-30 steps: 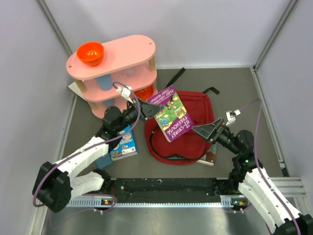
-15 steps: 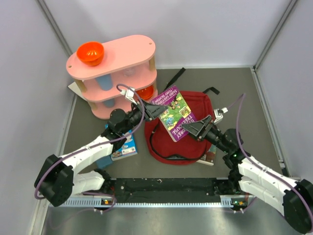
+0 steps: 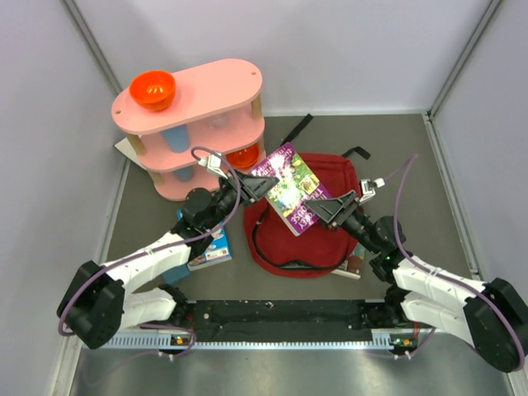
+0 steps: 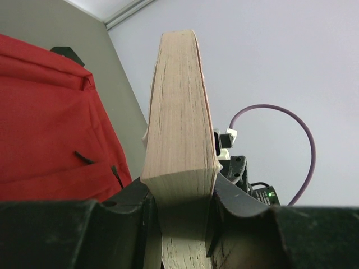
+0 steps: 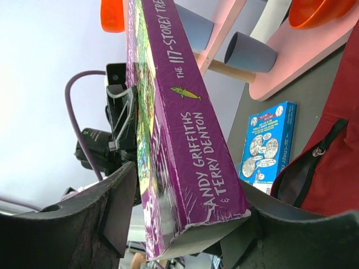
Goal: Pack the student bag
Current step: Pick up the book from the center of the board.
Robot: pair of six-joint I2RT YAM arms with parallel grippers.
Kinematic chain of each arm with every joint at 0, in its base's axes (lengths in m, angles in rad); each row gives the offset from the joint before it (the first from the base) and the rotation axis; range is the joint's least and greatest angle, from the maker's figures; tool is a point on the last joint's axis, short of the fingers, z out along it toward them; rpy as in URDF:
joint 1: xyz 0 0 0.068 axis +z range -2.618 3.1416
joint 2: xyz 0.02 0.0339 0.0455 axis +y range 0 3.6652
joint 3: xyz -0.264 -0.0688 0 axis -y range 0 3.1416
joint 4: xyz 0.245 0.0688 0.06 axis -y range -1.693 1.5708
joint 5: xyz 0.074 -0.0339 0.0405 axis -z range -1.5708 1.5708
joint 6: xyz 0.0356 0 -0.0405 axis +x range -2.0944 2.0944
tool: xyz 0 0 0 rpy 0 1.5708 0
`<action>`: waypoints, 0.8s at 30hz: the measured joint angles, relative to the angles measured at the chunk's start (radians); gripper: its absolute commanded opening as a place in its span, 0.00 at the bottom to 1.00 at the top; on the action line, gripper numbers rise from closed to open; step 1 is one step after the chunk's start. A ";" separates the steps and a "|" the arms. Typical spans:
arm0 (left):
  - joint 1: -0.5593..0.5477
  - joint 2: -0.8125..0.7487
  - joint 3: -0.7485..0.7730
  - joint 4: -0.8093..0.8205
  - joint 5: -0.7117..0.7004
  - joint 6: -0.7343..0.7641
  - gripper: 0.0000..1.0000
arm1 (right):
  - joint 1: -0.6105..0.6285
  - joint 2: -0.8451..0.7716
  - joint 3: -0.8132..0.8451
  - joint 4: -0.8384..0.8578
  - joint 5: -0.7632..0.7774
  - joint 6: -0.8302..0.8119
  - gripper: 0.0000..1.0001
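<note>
pale grey walls (image 3: 346, 49) close in three sides of a matte grey-brown surface (image 3: 412, 165). a pink two-tier shelf (image 3: 206, 91) stands just beyond the left hand (image 3: 262, 183). a perforated metal rail (image 3: 272, 340) runs well in front of it. the light is soft and even.

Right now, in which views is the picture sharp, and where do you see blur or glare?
Top external: evenly lit and sharp, soft shadows, a faint sheen on the metal strip. Left wrist: the book shows a sharp page edge; the left end effector's fingers are dark and soft. Right wrist: the book's spine print reads clearly; the right end effector's fingers are dark and blurred.
</note>
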 measured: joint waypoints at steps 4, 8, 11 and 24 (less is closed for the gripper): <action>-0.008 0.000 -0.008 0.010 -0.022 -0.016 0.00 | 0.005 0.007 0.000 0.020 0.015 0.006 0.42; -0.025 0.000 -0.009 0.023 -0.043 -0.022 0.00 | 0.006 0.015 0.000 0.042 0.027 0.008 0.13; -0.028 0.001 -0.009 0.024 -0.055 -0.022 0.03 | 0.008 0.026 0.002 0.072 0.031 0.015 0.00; -0.060 -0.123 0.108 -0.517 -0.035 0.444 0.99 | 0.026 -0.565 0.119 -0.780 0.357 -0.245 0.00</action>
